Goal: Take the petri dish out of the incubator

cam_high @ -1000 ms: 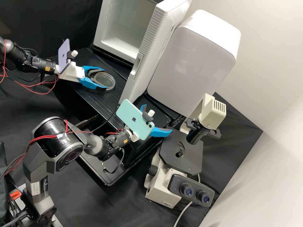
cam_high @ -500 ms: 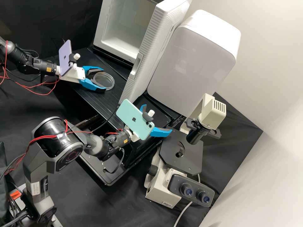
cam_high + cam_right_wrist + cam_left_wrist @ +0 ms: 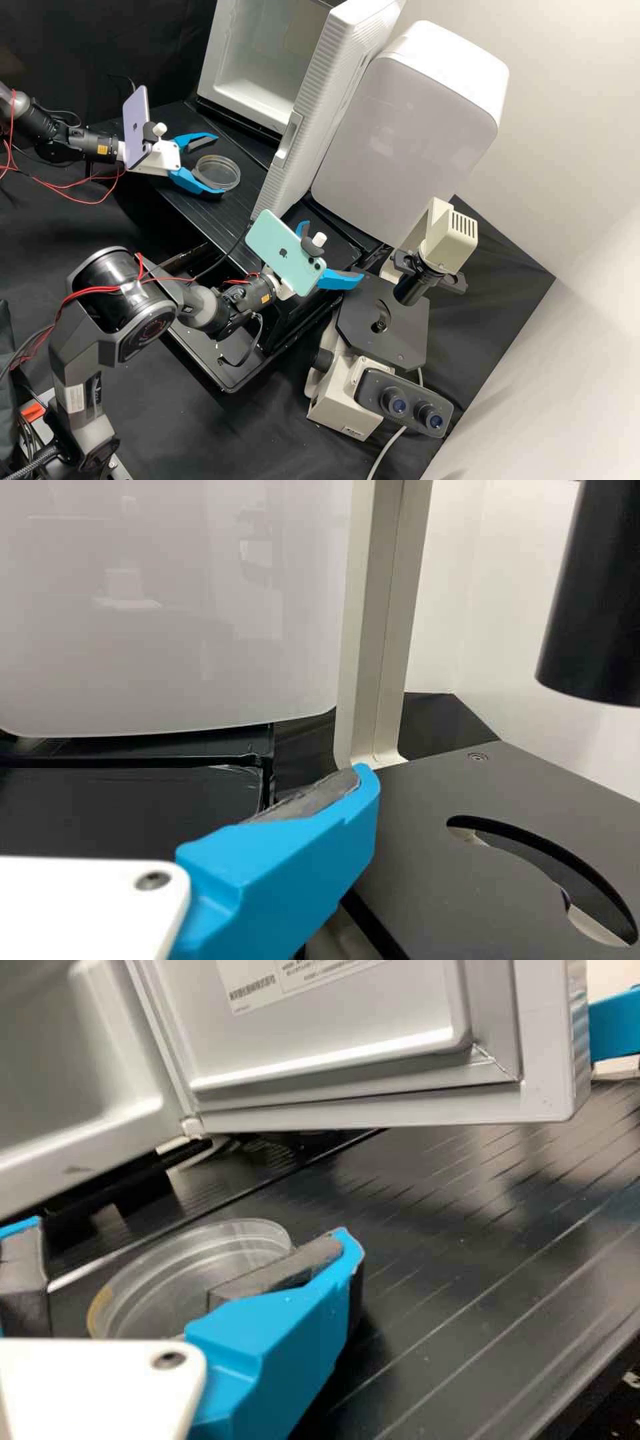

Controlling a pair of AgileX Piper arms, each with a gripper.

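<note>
hanging low and nearly level over the black tray (image 3: 215, 221), the left gripper (image 3: 219, 165) has its fingers spread wide around the petri dish (image 3: 224, 175), which lies flat there, outside the open incubator (image 3: 230, 47).

A laboratory: a microscope (image 3: 347, 393) with twin eyepieces at lower centre, a white incubator (image 3: 313, 87) with its door open at top, a petri dish (image 3: 219, 172) on the black bench (image 3: 217, 217).
</note>
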